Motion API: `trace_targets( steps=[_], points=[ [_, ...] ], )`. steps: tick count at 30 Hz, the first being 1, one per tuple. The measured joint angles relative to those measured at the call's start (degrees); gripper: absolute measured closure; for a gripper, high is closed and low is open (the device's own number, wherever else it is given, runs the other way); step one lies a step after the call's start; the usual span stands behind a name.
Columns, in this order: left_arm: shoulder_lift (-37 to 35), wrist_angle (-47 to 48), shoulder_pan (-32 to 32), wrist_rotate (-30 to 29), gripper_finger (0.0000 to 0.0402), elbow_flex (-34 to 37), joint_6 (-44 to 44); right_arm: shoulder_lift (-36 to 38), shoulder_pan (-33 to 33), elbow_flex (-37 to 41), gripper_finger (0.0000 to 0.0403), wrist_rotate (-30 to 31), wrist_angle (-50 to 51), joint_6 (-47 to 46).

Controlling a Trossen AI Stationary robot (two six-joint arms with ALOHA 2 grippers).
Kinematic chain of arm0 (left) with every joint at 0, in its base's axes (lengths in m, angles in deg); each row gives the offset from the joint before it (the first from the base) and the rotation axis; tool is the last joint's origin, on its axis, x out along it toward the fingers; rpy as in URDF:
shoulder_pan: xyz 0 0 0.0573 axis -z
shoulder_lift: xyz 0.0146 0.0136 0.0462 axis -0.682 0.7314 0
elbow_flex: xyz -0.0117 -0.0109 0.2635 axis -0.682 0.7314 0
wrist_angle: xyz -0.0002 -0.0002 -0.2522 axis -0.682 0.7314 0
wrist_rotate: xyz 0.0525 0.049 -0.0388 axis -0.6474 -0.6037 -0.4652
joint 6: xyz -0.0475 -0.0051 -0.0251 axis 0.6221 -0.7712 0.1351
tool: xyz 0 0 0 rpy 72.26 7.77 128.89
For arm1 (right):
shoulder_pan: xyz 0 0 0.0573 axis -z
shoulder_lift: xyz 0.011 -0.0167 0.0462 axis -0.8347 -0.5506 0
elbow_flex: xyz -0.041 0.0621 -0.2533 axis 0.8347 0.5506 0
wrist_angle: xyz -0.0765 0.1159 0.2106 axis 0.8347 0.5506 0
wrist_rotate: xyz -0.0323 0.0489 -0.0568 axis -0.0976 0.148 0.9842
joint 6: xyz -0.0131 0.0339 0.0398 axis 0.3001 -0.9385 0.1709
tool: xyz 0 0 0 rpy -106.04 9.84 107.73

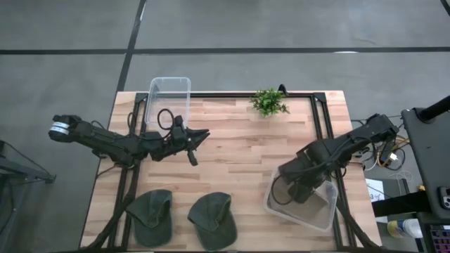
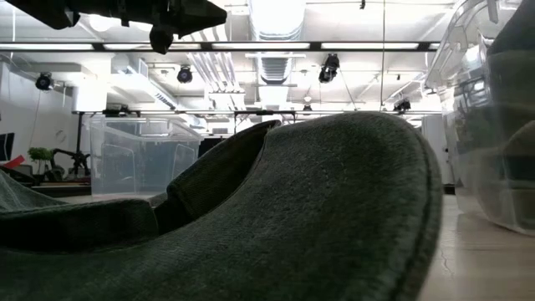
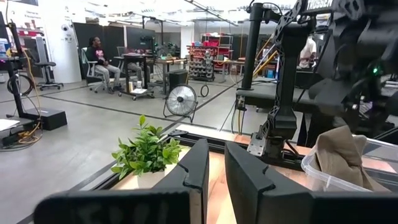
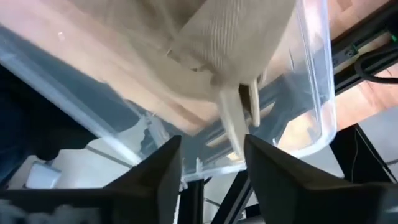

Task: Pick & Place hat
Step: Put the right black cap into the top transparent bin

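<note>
Two dark green hats lie flat near the table's near edge, one [image 1: 151, 214] left of the other [image 1: 213, 219]; the low view is filled by a dark green hat [image 2: 276, 217]. A beige hat [image 4: 236, 37] lies in the clear bin [image 1: 320, 214] at the table's right, its strap [image 4: 239, 118] trailing toward the bin wall. My right gripper [image 4: 211, 149] is open above that bin, just over the beige hat, with a finger on either side of the strap and apart from it. My left gripper [image 1: 204, 133] hovers over mid-table, open by a narrow gap [image 3: 216, 155], holding nothing.
A second clear bin [image 1: 169, 98] stands at the far left of the table, and a small green plant [image 1: 268, 102] at the far edge. Bare wood lies between the two arms. Beyond the table, people sit in the room.
</note>
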State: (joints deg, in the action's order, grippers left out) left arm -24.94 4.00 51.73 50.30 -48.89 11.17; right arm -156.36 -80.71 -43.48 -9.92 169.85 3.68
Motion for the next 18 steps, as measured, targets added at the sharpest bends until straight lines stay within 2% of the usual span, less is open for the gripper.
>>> trace_targets(
  steps=[4, 11, 16, 18],
  points=[
    [0.0, 0.1, 0.0, 0.0, 0.0356, 0.0, 0.3, 0.1, 0.0, -4.4, 0.0209, 0.0, 0.6, -0.1],
    [0.0, 0.1, 0.0, 0.0, 0.0356, 0.0, 0.5, 0.3, 0.0, -12.3, 0.0202, 0.4, 0.7, -3.1],
    [0.0, 1.4, 0.0, 0.0, 0.0356, 0.0, 0.6, 0.6, 0.0, -17.5, 0.0202, 4.4, 0.8, -4.4],
    [0.0, 2.0, 0.0, 0.0, 0.0356, 0.0, 0.6, 0.6, 0.0, -19.8, 0.0202, 8.0, 0.5, -3.2]
  ],
)
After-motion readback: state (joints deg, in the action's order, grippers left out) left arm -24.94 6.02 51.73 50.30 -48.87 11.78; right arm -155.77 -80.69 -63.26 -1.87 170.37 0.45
